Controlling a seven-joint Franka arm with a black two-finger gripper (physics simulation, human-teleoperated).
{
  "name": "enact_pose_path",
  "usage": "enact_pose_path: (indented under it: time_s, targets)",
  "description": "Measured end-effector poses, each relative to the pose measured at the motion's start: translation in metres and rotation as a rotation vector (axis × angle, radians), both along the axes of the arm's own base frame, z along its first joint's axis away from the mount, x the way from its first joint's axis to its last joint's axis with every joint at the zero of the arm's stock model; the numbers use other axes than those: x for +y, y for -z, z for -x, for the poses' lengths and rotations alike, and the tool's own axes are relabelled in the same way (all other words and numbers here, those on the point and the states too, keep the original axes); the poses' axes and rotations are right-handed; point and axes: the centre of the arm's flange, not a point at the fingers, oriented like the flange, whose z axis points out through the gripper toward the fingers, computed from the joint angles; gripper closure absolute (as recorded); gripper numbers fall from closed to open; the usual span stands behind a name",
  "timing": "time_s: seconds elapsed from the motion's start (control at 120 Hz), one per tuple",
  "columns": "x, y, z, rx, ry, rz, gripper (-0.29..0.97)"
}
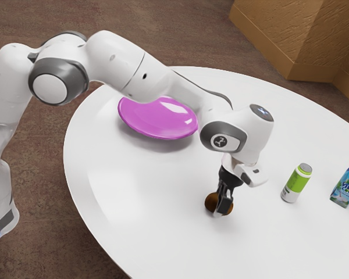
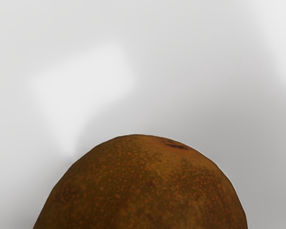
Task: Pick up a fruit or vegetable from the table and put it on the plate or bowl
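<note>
White worktop [image 1: 134, 192], purple plate [image 1: 157, 116], and the black hand [image 1: 224, 210] lowered onto a brown fruit [image 1: 211, 201].

The plate lies well behind the hand, under the arm's forearm. A blue-green carton [image 1: 347, 186] stands furthest out past the hand, and its lettering looks like "Vita Coco". A green-and-white can [image 1: 296, 183] stands upright nearer the hand, its print too small to read. The fruit sits on the worktop right at the hand, lying flat, wider than tall, with a dark-spotted end showing in the wrist view. Whether the hand pinches it, I cannot tell.
</note>
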Motion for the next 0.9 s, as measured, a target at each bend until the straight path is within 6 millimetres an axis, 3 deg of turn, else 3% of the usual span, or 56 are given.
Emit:
enact_pose_path:
  time_s: [0.083, 0.35, 0.55, 0.717, 0.825, 0.9]
  targets:
    - [0.0, 0.001, 0.0, 0.0, -0.001, -0.001, 0.27]
    - [0.0, -0.006, -0.002, -0.021, -0.011, -0.018, 0.4]
    - [0.0, -0.052, -0.001, -0.097, -0.014, -0.029, 0.35]
    - [0.003, -0.107, -0.011, -0.172, -0.02, -0.057, 0.35]
    - [0.034, -0.116, -0.017, -0.173, -0.065, -0.107, 0.35]
    - [0.073, -0.116, -0.025, -0.16, -0.121, -0.129, 0.35]
